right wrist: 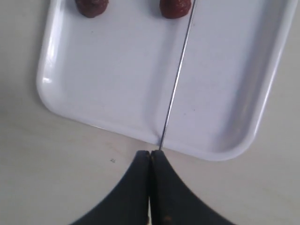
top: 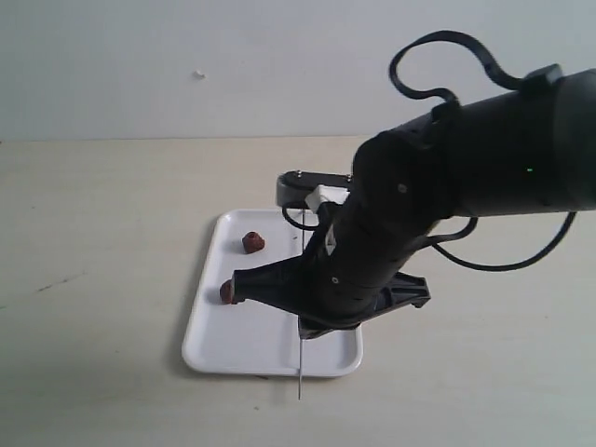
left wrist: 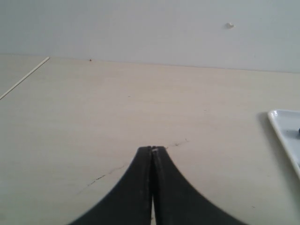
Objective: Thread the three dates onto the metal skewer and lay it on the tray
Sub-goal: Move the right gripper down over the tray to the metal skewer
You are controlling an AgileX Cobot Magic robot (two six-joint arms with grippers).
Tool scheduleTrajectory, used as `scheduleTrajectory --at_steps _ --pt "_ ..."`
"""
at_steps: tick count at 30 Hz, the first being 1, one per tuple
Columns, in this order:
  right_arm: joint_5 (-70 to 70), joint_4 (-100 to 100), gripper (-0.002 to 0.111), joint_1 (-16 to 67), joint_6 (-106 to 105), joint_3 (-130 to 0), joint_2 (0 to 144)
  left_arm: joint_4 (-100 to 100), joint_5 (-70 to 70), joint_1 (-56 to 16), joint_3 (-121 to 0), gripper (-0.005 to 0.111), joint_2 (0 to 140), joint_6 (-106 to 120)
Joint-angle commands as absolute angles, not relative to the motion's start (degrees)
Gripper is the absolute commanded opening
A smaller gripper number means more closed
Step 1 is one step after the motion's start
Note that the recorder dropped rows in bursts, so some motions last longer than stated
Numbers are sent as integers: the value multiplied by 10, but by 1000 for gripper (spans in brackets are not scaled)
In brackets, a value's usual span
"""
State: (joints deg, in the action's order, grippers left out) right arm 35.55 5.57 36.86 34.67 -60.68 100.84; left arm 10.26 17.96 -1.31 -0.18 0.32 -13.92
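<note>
The white tray (top: 247,340) lies mid-table, and in the right wrist view its near rim (right wrist: 117,122) sits just past my fingertips. Two dates (top: 252,242) (top: 227,291) rest on its left half, and only the nearer of the two shows in the right wrist view (right wrist: 91,5) (right wrist: 174,7). The third date shows there too, beside the skewer. The metal skewer (top: 300,372) (right wrist: 176,79) runs lengthwise across the tray and overhangs the front rim. My right gripper (right wrist: 150,152) is shut above that end; the rod vanishes under one fingertip, off the seam. My left gripper (left wrist: 152,148) is shut on nothing, high over bare table left of the tray (left wrist: 283,129).
My bulky right arm (top: 400,233) hangs over the tray's right half and hides it. A black and white part (top: 312,191) shows behind the far rim. Cables (top: 438,56) loop above the arm. A faint scratch (top: 58,282) marks the wooden table, and a pale wall (top: 186,65) stands behind.
</note>
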Motion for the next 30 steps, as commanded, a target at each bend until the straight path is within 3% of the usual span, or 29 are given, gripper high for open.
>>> scheduleTrajectory --at_steps 1,9,22,30 --pt "403 -4 0 380 397 -661 1049 102 178 -11 0 0 0 -137" --pt "404 -5 2 380 399 -679 1080 102 178 -11 0 0 0 -137" --pt "407 -16 38 380 379 -738 1125 102 178 -11 0 0 0 -137" --pt "408 -46 40 380 436 -738 1165 102 178 -11 0 0 0 -137"
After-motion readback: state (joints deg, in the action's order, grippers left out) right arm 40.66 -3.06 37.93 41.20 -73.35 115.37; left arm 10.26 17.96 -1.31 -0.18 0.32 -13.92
